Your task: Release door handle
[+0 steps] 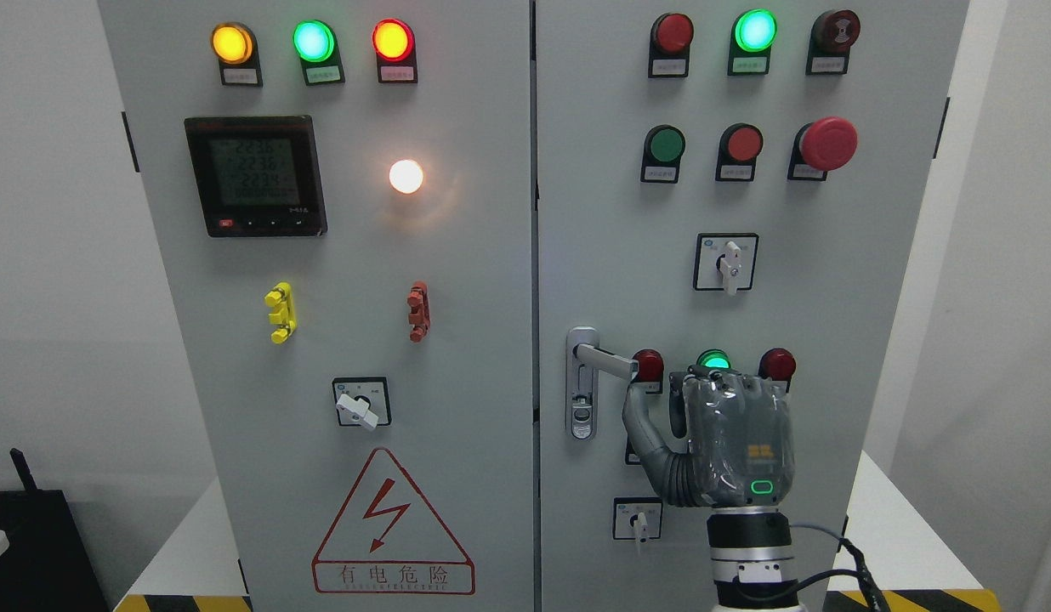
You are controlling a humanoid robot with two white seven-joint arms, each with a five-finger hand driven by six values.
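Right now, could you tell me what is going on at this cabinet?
The robot's right hand is raised in front of the right door of the electrical cabinet, just right of the door handle. Its thumb reaches up to the lever's tip, but the fingers are not wrapped around it. The doors look closed.

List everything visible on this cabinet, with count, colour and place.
Indicator lamps: three, yellow, green, red, left door top.
Meter: one, black, left door.
White lamp: one, lit, beside meter.
Clips: two, yellow and red, left door middle.
Rotary switches: three, white knobs, one on left door, two on right door.
Warning triangle: one, red, left door bottom.
Mushroom button: one, red, right door.
Door handle: one, silver, right door.
Right hand: one, grey, thumb just under handle's tip, fingers hidden.
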